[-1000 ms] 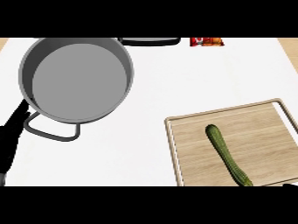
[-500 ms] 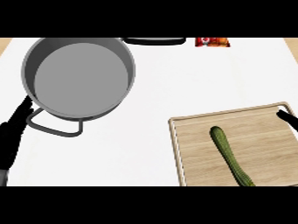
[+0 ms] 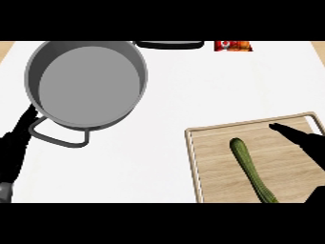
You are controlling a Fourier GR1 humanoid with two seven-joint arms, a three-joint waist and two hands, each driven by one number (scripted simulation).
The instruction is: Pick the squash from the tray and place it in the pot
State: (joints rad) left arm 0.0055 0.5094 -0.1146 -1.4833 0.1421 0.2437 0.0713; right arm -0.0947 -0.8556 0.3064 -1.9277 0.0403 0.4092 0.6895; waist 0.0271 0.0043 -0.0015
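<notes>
Farther over the light wooden tray (image 3: 210, 138) than a moment ago, the right hand (image 3: 318, 151) stretches released fingers beside the long green squash (image 3: 251, 169) lying there. Well apart stands the grey metal pot (image 3: 86, 83); the left hand (image 3: 8, 150) rests open near its handle on the white counter (image 3: 193, 90).

A white counter (image 3: 193, 90) fills the frame, with a strip of wood tone at its upper corners. At upper left a grey pot (image 3: 86, 86) stands on it. A wooden tray (image 3: 214, 138) lies at lower right. Along the top edge sit a dark round object (image 3: 169, 44) and a red packet (image 3: 233, 45).
</notes>
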